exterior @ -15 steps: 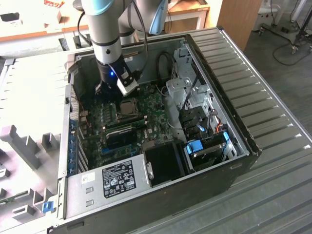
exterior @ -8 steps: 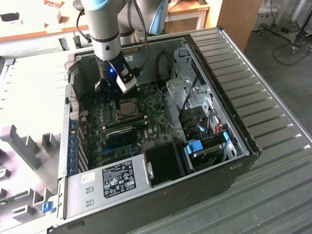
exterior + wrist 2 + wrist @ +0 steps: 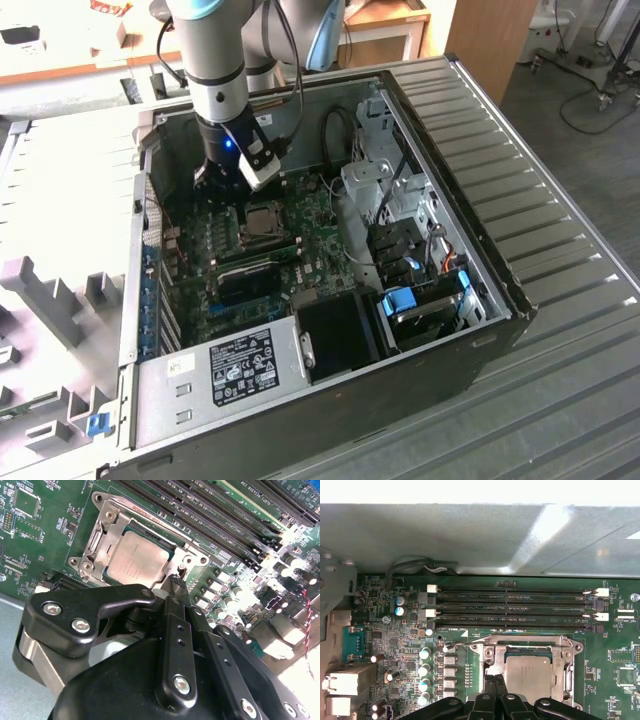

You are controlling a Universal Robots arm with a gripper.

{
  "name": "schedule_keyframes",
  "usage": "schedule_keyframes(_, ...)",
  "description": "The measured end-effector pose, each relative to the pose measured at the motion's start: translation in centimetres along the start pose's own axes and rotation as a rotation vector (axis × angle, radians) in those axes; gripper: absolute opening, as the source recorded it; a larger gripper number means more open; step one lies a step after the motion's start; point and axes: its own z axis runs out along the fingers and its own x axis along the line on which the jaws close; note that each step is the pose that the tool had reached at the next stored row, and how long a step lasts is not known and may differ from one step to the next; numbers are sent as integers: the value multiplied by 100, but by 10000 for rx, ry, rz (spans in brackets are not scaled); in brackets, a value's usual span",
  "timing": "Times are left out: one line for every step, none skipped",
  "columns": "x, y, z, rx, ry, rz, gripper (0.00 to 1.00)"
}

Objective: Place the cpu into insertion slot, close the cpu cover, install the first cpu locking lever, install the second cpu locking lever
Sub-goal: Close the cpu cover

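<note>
Cpu [image 3: 137, 560] seated in insertion slot [image 3: 529, 652], beside memory slots [image 3: 515, 605]. Cpu cover [image 3: 102, 535] down over it. Gripper [image 3: 176, 582] fingers together, tips at cover corner.

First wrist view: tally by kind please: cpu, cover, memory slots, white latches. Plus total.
cpu: 1
cover: 1
memory slots: 4
white latches: 4
Total: 10
</note>
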Motion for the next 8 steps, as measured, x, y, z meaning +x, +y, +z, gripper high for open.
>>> schedule_keyframes(0,0,-2,0,0,0,10)
schedule_keyframes(0,0,-4,0,0,0,10)
schedule_keyframes(0,0,-5,0,0,0,10)
schedule_keyframes(0,0,-6,1,1,0,10)
schedule_keyframes(0,0,-8,2,2,0,10)
schedule_keyframes(0,0,-11,3,2,0,10)
schedule_keyframes(0,0,-15,3,2,0,10)
schedule_keyframes(0,0,-18,1,1,0,10)
